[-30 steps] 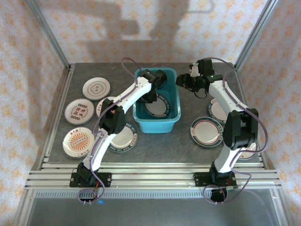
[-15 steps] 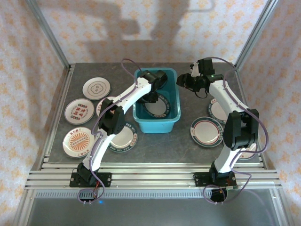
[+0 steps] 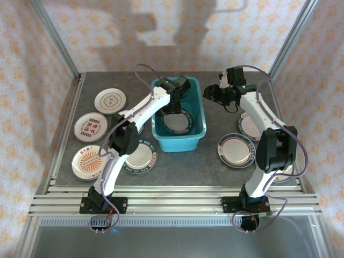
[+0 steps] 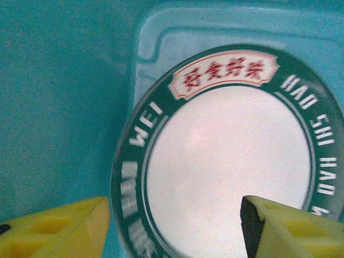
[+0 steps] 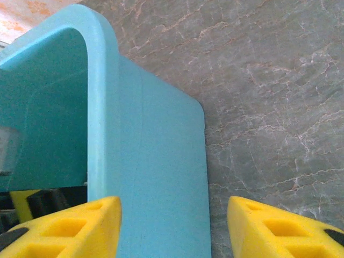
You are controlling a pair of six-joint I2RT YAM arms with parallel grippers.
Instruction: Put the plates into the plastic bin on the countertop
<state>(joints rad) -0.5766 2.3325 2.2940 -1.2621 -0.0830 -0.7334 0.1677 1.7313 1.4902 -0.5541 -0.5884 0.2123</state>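
A green-rimmed plate (image 4: 231, 161) with white lettering lies flat on the floor of the teal plastic bin (image 3: 196, 130). My left gripper (image 4: 174, 226) hovers over it inside the bin, open, its yellow fingers (image 4: 59, 228) apart and holding nothing. From above, that plate (image 3: 175, 123) sits just in front of the left gripper (image 3: 173, 105). My right gripper (image 3: 211, 92) is open beside the bin's far right corner. In the right wrist view the bin's outer wall (image 5: 156, 161) fills the gap between the fingers (image 5: 285, 228). Several more plates lie on the countertop (image 3: 177, 164).
Left of the bin lie plates (image 3: 110, 100), (image 3: 89, 127), (image 3: 88, 163) and a green-rimmed plate (image 3: 138, 158). Right of it are a red-and-green rimmed plate (image 3: 236, 149) and another plate (image 3: 250, 126) partly under the right arm. Aluminium rails frame the countertop.
The left gripper's jaws have spread and let go of the green-rimmed plate, which now rests in the bin. The right gripper has shifted slightly near the bin's corner.
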